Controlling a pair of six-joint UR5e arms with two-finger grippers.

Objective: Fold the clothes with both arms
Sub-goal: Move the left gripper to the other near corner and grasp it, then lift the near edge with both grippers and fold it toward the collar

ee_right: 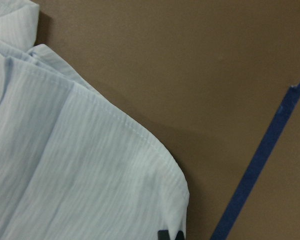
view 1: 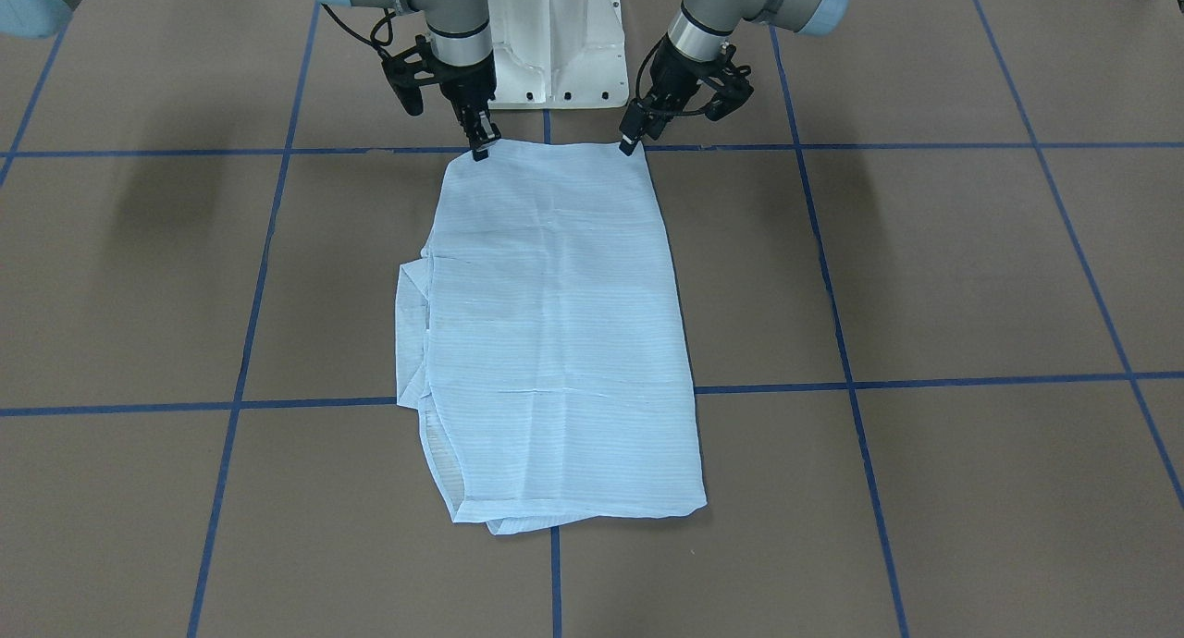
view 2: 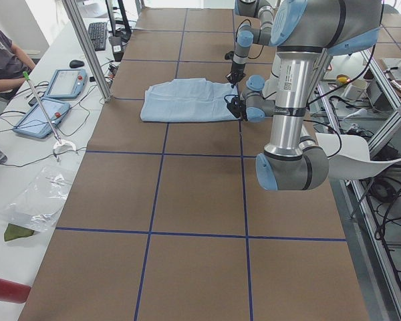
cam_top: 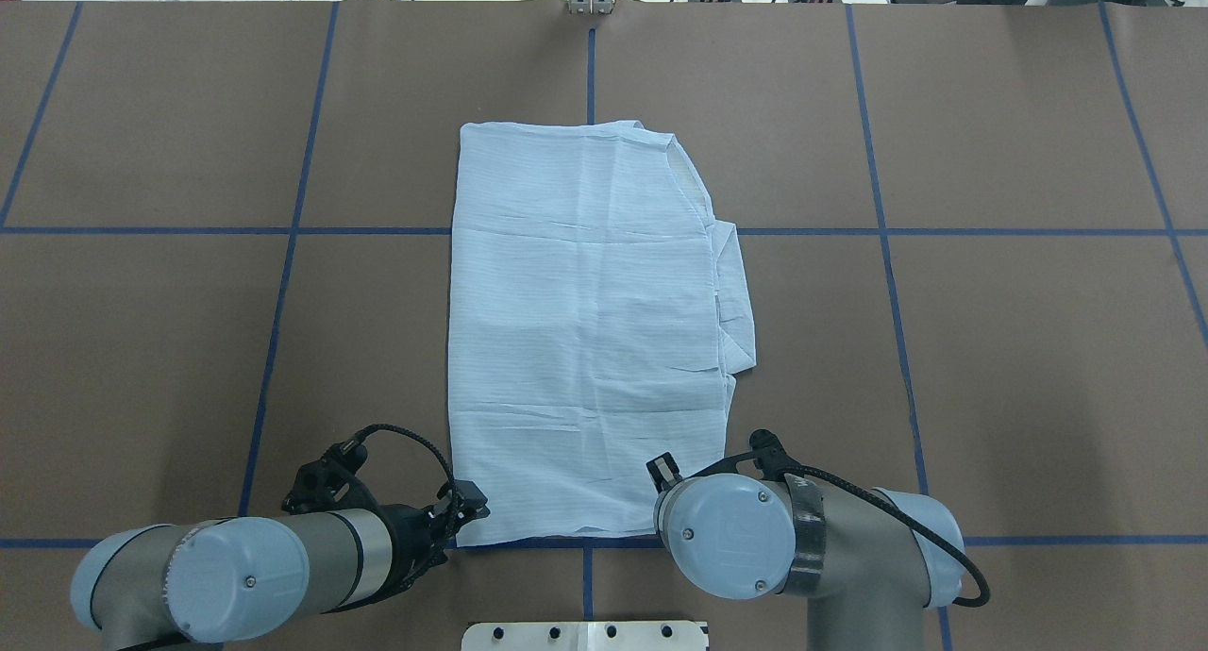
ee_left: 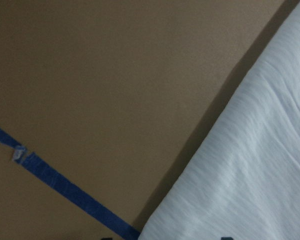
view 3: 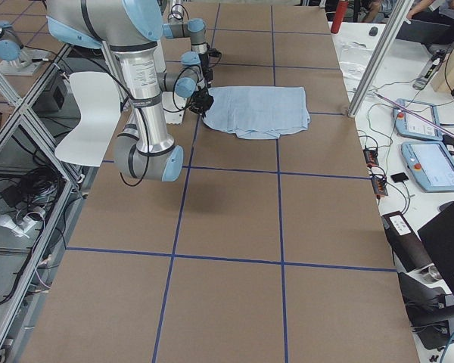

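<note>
Two grippers meet the near corners of a folded pale-blue shirt point(view 1: 555, 342) lying flat mid-table point(view 1: 925, 268): the left gripper point(view 1: 630, 145) is still open, closing at its corner, and the right gripper point(view 1: 481, 148) appears pinched on a corner of the edge nearest the robot.

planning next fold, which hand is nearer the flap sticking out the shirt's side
Right: the right hand is at the shirt corner on the flap's side, left hand at the opposite.

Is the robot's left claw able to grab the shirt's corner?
Probably yes. The left claw already sits right at the near corner of the shirt, and nothing lies between them on the table.
</note>
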